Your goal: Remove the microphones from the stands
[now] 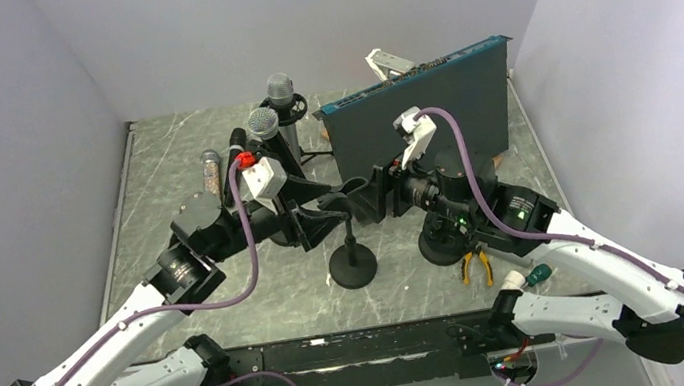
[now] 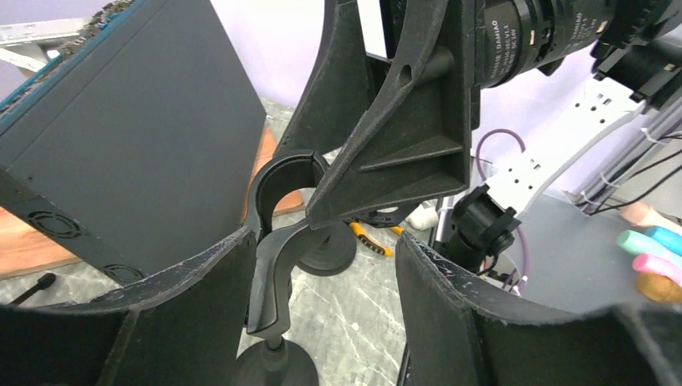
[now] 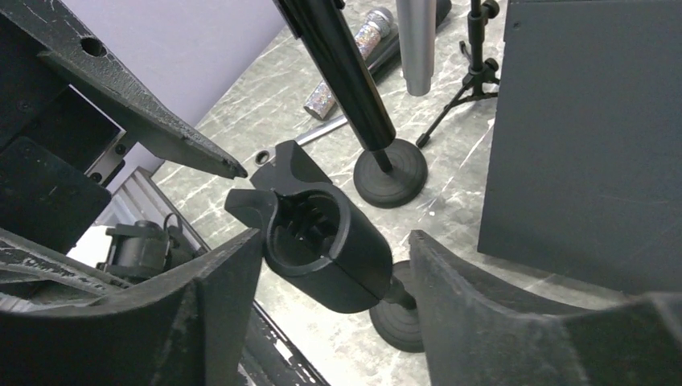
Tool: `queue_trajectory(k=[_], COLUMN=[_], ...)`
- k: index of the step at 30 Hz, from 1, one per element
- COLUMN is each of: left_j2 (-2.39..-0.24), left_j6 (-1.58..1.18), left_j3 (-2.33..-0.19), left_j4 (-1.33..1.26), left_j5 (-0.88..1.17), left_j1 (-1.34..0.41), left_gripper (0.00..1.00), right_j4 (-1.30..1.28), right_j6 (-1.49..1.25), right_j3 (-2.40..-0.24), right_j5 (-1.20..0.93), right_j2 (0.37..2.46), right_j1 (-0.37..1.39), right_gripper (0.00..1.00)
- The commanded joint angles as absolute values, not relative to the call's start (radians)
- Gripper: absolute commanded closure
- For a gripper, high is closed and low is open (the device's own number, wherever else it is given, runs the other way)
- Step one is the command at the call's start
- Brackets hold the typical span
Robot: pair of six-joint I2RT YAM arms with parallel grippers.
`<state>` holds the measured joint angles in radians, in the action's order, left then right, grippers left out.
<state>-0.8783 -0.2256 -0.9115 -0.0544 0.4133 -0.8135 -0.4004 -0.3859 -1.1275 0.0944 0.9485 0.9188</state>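
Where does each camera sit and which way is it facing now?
Top external: above and behind the bases, looking down at the marble table; both arms show, left gripper and right gripper flanking the black plastic microphone clip.
Left wrist: on the left arm, facing the clip; own fingers at bottom.
Right wrist: opposite side, looking into the clip; own fingers below.
Both wrist views share the clip and dark flat box.
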Motion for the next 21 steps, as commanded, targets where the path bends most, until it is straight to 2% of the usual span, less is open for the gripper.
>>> queue_trajectory(k=[1,7,17,21], left_j2=[-0.882,-0.885,-0.927,-0.927], left_j6=[-0.167,-0.151,-0.189,-0.213], left_j3=[-0.963,-0.960,-0.890,-0.849], left_j4=[-0.061,-0.039,-0.033,-0.021], left_j5=[0.334,0.294,0.312,0.342], left_j1=[-0.828,-0.827,-0.827,-0.828], left_gripper=[0.34,0.42,0.55,0.58], right_j4=[-0.358,-0.346,-0.367,-0.372], right_j6=[-0.368,-0.359,-0.385,-0.413], right_j3=[-1.183,-1.195,-1.126,-1.079], right_j5=[0.087,0.078,0.055,0.037], right_j2=[0.959,0.978,0.962,0.948], right_j1=[0.914,0.915,0.914,0.915], right_gripper=[0.34,0.36,0.51,0.53])
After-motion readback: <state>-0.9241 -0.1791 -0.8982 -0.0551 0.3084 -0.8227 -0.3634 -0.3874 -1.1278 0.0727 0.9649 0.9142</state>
